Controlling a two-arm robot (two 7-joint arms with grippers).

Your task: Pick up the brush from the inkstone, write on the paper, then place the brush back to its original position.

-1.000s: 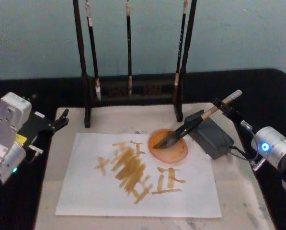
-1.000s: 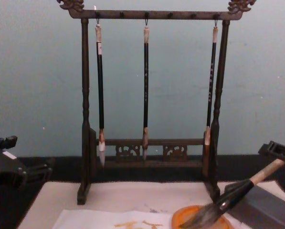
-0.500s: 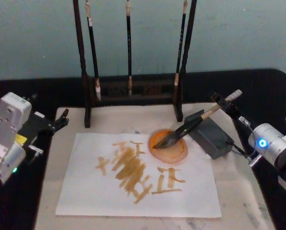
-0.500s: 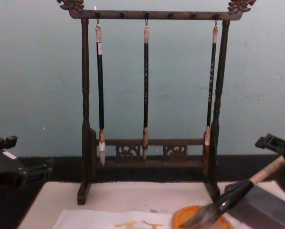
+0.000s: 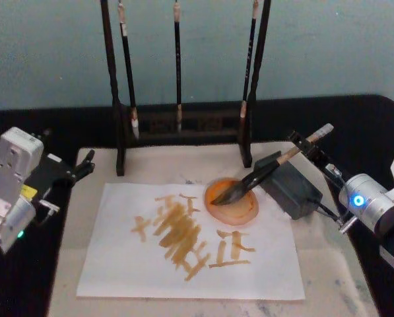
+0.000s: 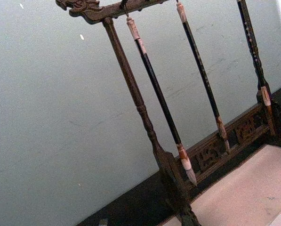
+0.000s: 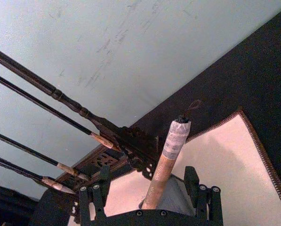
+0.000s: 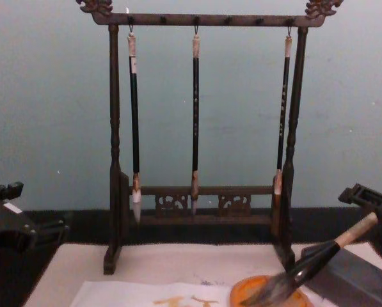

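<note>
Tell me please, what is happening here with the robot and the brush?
The brush lies across the inkstone, its tuft in the orange dish. The right gripper is open, its fingers on either side of the handle, not clamping it. The paper already bears orange strokes, but the writing is still to come. The left gripper is parked to the left of the paper.

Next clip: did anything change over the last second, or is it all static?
The right gripper shifted slightly to the robot's left at the brush's tan handle. Its jaws stand open on either side of the handle, with nothing grasped. The brush did not move: its tuft is in the orange dish and its shaft lies across the inkstone. The paper and the left gripper, at the mat's left edge, stayed as they were.
</note>
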